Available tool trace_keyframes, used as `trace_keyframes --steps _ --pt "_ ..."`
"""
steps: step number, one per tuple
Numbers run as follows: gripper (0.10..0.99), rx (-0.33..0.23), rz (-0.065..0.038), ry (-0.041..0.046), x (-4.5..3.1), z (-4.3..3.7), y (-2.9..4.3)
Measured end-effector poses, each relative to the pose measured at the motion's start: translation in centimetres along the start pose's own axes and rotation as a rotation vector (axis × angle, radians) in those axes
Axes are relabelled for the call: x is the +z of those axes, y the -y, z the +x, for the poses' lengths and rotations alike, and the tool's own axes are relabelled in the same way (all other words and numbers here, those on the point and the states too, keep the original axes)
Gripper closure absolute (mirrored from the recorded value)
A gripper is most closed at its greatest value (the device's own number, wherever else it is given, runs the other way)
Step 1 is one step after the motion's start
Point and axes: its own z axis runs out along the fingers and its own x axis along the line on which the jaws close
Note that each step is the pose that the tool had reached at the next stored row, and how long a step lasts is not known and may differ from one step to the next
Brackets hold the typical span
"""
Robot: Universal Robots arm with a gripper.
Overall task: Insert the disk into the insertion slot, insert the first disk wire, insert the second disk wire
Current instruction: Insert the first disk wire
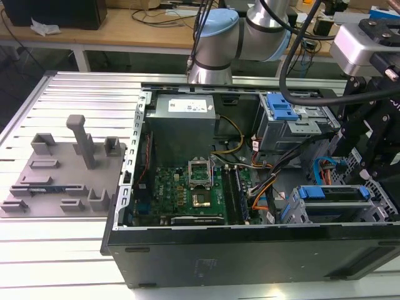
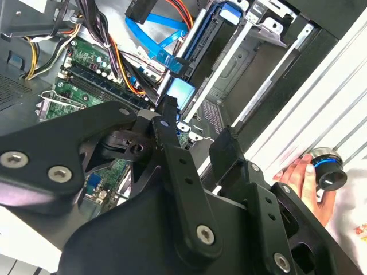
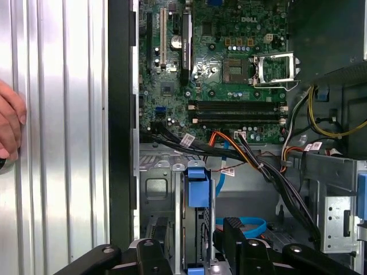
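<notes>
Hovering over the open computer case [image 1: 187, 253], the hand [image 2: 196, 123] is holding its fingers well apart, gripping nothing. The disk [image 1: 332, 192] is sitting in the insertion slot [image 1: 290, 215] at the exterior view's right, near the hand.

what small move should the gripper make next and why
Probably ease straight back off the disk: it already sits in the insertion slot, the gripper is open astride its blue end, and the blue wire lies beside it.
</notes>
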Motion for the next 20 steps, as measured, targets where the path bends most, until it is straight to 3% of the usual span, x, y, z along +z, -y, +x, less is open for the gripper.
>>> trace_keyframes --steps 6,7,8,10,11,12,14,15,16,18,20 --pt "0.580 0.000 0.000 -0.0005 0.05 -0.14 0.01" --pt "0.580 0.000 0.000 -0.0099 0.05 -0.60 0.05" --pt "0.580 0.000 0.000 -0.0301 0.10 -1.59 0.08" --pt "0.580 -0.001 0.000 -0.0451 0.14 -2.47 0.07" --pt "0.580 -0.001 0.000 -0.0611 0.18 -3.40 0.07" --pt "0.580 -0.001 0.000 -0.0925 0.23 -4.31 0.07" --pt "0.580 -0.002 -0.001 -0.1420 0.26 -4.80 0.07" --pt "0.580 -0.002 -0.002 -0.1877 0.27 -5.15 0.06" --pt "0.580 -0.003 -0.002 -0.2089 0.29 -5.64 0.06" --pt "0.580 -0.003 -0.001 -0.2276 0.35 -7.10 0.06" --pt "0.580 -0.003 -0.001 -0.2355 0.41 -8.39 0.11"
